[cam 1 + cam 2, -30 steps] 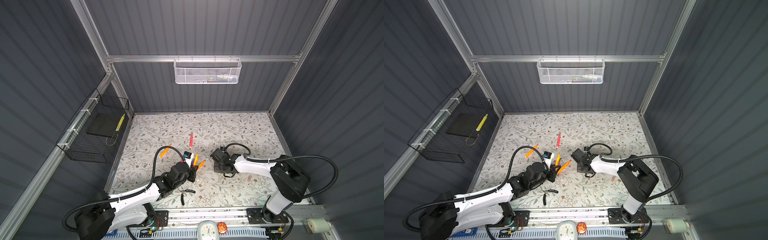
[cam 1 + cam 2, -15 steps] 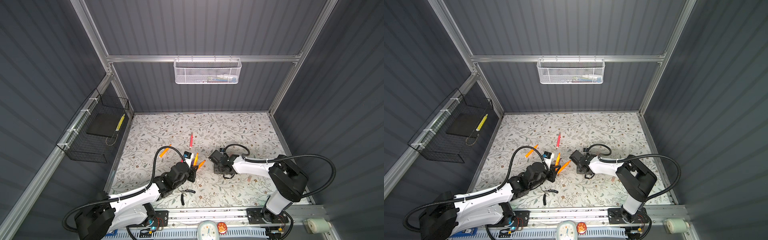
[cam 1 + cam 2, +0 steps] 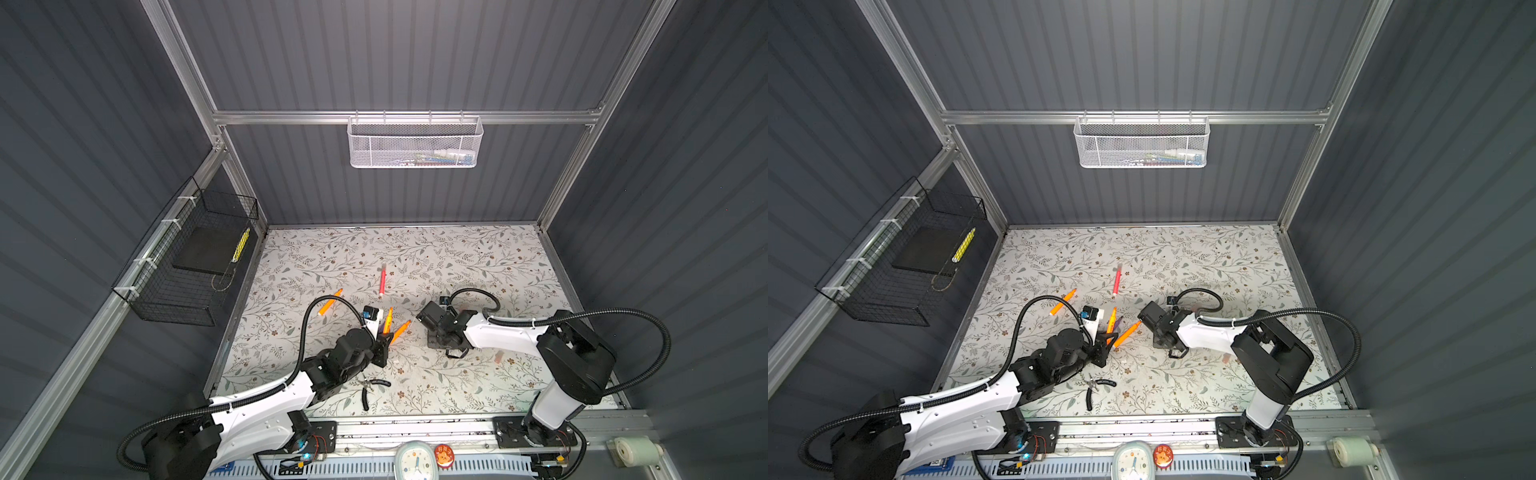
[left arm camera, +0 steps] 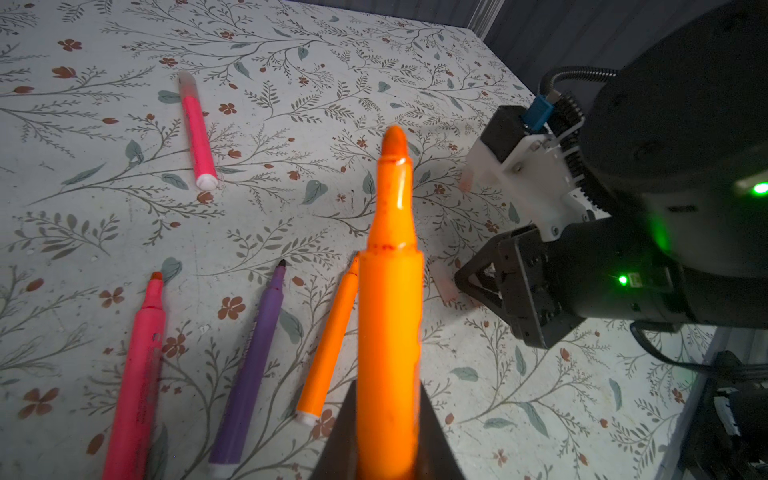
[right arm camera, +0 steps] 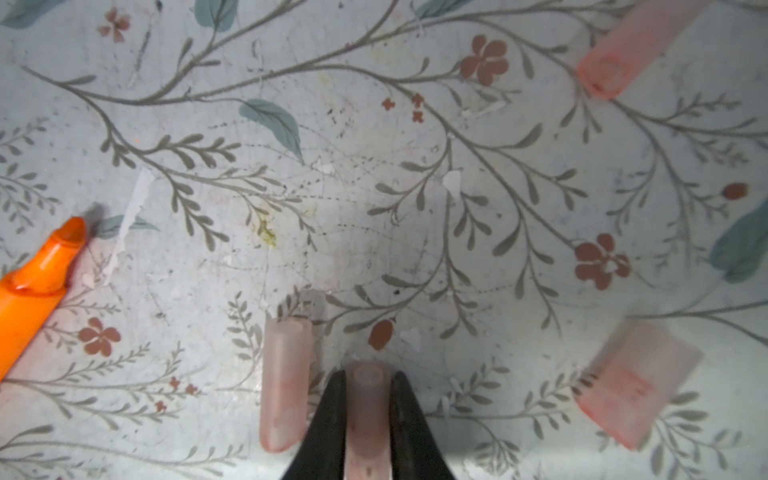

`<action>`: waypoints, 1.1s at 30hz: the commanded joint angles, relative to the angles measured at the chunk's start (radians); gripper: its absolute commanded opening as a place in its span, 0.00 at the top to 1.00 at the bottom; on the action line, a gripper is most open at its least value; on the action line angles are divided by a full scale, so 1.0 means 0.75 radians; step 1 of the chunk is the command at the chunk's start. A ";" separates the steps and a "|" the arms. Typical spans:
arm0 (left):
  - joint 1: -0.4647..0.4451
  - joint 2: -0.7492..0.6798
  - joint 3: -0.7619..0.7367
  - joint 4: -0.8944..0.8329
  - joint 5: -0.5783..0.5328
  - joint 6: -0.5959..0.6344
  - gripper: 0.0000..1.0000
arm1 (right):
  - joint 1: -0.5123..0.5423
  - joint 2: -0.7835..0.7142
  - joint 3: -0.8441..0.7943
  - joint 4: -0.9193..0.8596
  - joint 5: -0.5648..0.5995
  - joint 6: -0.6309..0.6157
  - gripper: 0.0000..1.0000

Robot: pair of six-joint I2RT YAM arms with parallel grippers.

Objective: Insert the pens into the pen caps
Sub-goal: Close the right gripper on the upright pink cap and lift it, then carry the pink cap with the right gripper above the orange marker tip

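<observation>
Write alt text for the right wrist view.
The right gripper is shut on a pale pink pen cap, seen against the floral table. A second cap lies right beside it, two more caps lie farther off, and an orange pen tip enters at the edge.

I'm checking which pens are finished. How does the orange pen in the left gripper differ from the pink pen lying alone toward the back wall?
The orange pen is clamped in the left gripper, off the table; the pink pen lies flat, untouched. The orange pen's tip is bare; the pink pen's wears a translucent cap. Both are slim markers.
</observation>
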 commanded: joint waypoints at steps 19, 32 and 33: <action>0.000 -0.002 -0.054 0.252 0.382 0.077 1.00 | -0.005 -0.704 -0.279 0.449 -0.033 -0.020 0.98; 0.000 0.072 -0.046 0.347 0.453 0.041 1.00 | 0.035 -0.755 -0.440 1.134 -0.235 -0.015 1.00; 0.002 0.071 -0.046 0.350 0.447 0.034 1.00 | 0.040 -0.751 -0.451 1.179 -0.236 -0.006 1.00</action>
